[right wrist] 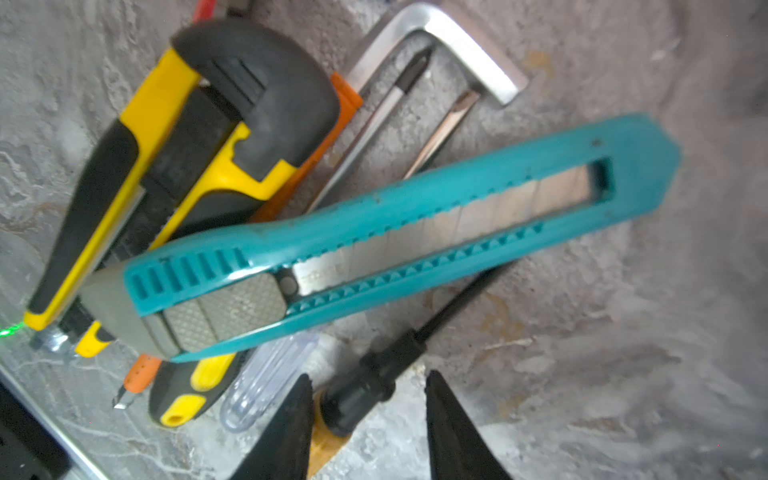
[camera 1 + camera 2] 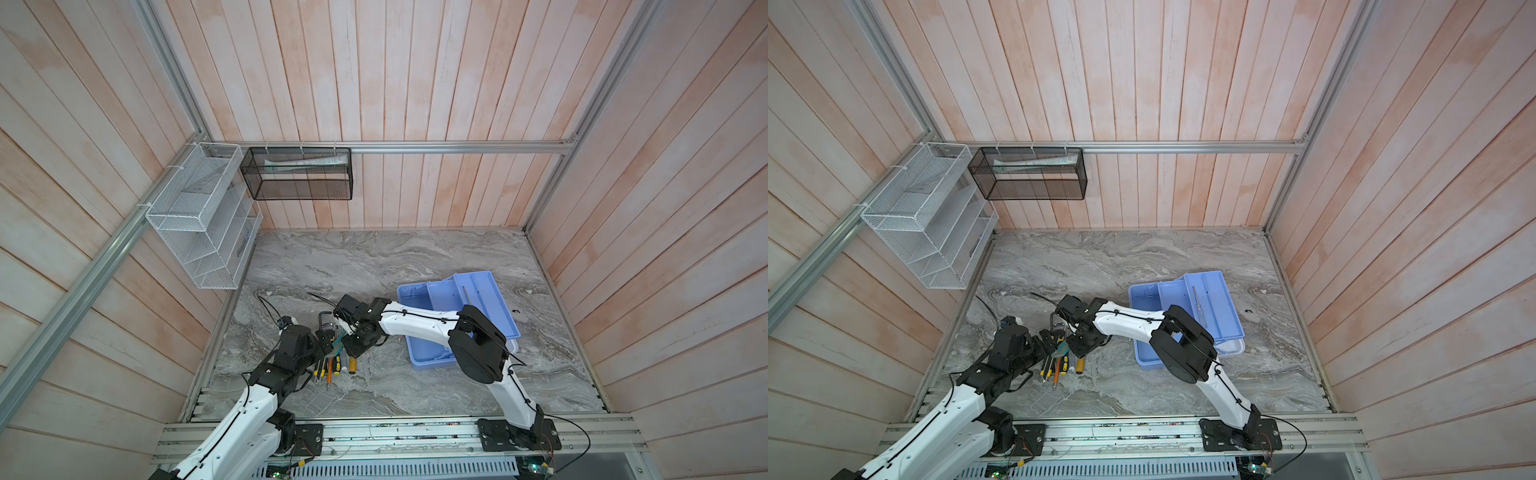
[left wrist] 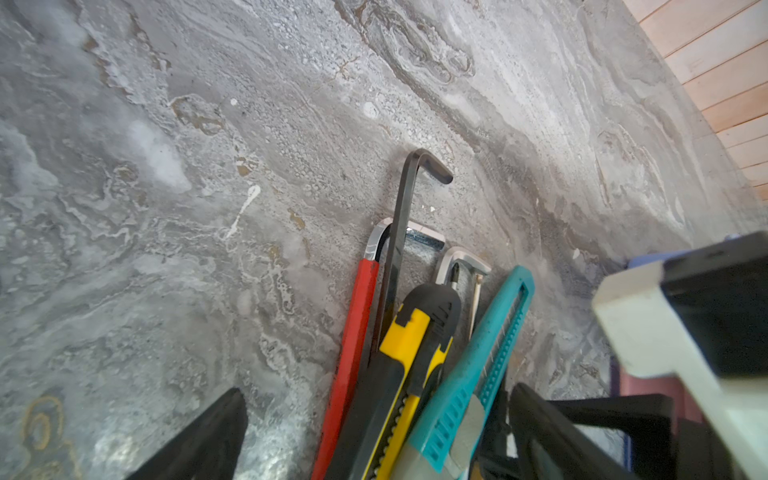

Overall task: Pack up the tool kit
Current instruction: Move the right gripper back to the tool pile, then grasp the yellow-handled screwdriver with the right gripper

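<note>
Toolbox base [image 2: 419,353]: light blue plastic, rectangular, open, on the right part of the grey marbled worktop [image 2: 374,262]; the right arm hid most of its inside
Tray [image 2: 484,305]: light blue, with long compartments, lay tilted across the base; one thin tool with a clear handle [image 2: 1198,307] lay in it
Loose tools: one heap on the worktop at the near left, well apart from the toolbox
Knives: two snap-off ones; the teal knife [image 1: 395,232] lay across the top, the yellow-black knife [image 1: 187,145] had a rubber grip
Hex keys: three, L-shaped; black key [image 3: 399,232], red-sleeved key [image 3: 353,332], orange-sleeved silver key [image 1: 436,45]
Screwdrivers: at least three; clear handle [image 1: 266,382], yellow-black handle [image 1: 183,399], amber-handled screwdriver [image 1: 374,382] with a black collar
Left jaws: spread wide at both sides of the heap; contact could not be told
Right jaws: apart, one at each side of the amber-handled screwdriver, not pinching it
Baskets: two, of wire mesh, on the walls; the white basket [image 2: 195,216] had several compartments, the black basket [image 2: 299,174] held a pale flat pack [image 2: 307,163]
</note>
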`<state>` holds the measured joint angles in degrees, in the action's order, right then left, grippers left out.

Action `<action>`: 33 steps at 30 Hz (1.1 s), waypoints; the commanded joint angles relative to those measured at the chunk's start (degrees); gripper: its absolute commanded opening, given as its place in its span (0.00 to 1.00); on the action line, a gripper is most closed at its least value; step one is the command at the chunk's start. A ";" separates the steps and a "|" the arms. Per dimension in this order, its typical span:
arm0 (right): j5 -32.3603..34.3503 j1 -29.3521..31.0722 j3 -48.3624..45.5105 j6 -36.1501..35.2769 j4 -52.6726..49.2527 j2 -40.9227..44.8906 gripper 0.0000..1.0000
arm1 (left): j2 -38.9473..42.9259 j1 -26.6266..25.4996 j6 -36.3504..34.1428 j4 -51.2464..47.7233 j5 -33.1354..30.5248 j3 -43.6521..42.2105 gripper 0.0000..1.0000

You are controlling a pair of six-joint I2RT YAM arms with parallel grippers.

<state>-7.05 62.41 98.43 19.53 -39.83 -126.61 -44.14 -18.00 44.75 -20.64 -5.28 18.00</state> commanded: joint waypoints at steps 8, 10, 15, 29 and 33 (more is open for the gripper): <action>2.90 -1.95 -5.83 0.10 -3.47 4.09 0.42 | -0.55 0.33 -0.90 1.07 0.39 -0.51 1.00; 0.58 -1.82 -6.13 1.39 -1.80 4.36 0.43 | -1.00 0.33 -0.74 1.21 0.79 -0.59 1.00; 1.29 -0.91 -5.53 3.70 -2.91 3.29 0.44 | -1.17 0.33 -0.59 1.39 0.99 -0.44 0.99; 6.52 1.66 -3.08 5.08 -8.02 0.66 0.37 | -0.89 0.29 0.86 3.50 3.83 -1.74 0.99; 7.41 1.43 -3.42 5.21 -8.33 1.08 0.31 | -0.77 0.33 0.95 3.55 4.00 -1.80 0.99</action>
<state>-1.83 64.05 94.39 24.25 -45.25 -124.07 -45.21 -18.00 45.28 -18.37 -1.89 16.88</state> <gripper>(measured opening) 0.320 0.994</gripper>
